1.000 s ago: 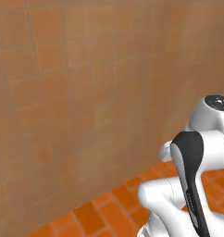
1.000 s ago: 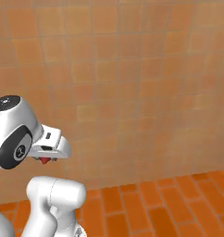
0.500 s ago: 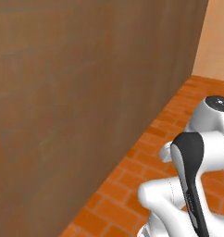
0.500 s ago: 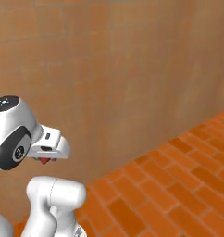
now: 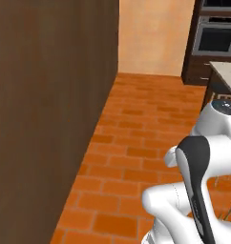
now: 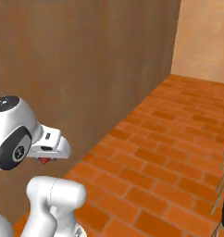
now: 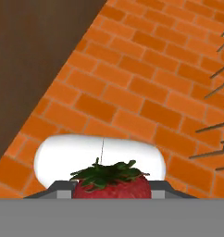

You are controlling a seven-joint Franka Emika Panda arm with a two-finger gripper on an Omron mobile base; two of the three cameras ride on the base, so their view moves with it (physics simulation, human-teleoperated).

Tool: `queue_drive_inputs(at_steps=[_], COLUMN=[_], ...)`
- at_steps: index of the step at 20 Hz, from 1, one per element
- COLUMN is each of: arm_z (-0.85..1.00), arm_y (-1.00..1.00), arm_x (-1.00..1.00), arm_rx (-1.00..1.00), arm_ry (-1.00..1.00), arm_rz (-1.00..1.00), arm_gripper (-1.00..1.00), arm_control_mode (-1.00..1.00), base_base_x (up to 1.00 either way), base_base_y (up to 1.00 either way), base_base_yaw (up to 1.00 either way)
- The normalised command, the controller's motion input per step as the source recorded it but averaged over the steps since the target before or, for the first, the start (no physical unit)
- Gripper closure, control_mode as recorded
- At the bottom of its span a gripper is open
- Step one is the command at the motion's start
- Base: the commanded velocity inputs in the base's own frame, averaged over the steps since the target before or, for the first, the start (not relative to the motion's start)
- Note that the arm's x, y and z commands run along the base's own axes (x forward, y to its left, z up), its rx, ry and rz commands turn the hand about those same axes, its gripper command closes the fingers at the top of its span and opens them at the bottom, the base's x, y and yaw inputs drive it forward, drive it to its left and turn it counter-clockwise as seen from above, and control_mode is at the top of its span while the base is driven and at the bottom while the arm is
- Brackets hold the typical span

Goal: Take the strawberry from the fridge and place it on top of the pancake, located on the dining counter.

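Flooring of orange brick (image 5: pixel 151 128) is spread across the lower part of both base views and is seen again in the hand view, running away toward a pale peach wall (image 5: pixel 155 33) at the far end. A tall dark brown tiled wall (image 5: pixel 46 109) takes up the left side of the left base view and most of the upper left of the right base view, its foot meeting the brick along a straight line. Dark wood cabinets with a built-in oven (image 5: pixel 217 40) are seen at the upper right of the left base view, and just below them the corner of the dining counter (image 5: pixel 226 71), with its beige stone top over a dark base. Thin legs, perhaps of stools, are glimpsed at the right edge of the hand view (image 7: pixel 220 69), though what they belong to cannot be told.

The gripper (image 6: pixel 45 159) is carried close to the arm's own body, well above the floor. The strawberry (image 7: pixel 111 184) is held between its fingers, which are closed against the fruit on either side; in the hand view the red body and green leafy cap are shown upright at the bottom centre, and in the right base view a small red patch is seen under the hand.
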Motion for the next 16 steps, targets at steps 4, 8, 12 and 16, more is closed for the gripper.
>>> queue_drive_inputs(at_steps=[4,8,12,16], arm_z=[0.00,0.00,0.00,0.00], arm_y=[0.00,0.00,0.00,0.00], arm_x=[0.00,0.00,0.00,0.00], arm_rx=[0.00,0.00,0.00,0.00], arm_ry=[0.00,0.00,0.00,0.00], arm_rz=[0.00,0.00,0.00,0.00], arm_gripper=[1.00,1.00,1.00,1.00], arm_control_mode=[1.00,1.00,1.00,1.00], base_base_x=[0.57,0.58,0.46,0.42], base_base_y=[0.00,0.00,0.01,0.12], base_base_yaw=[-0.76,-0.74,-0.84,-0.88])
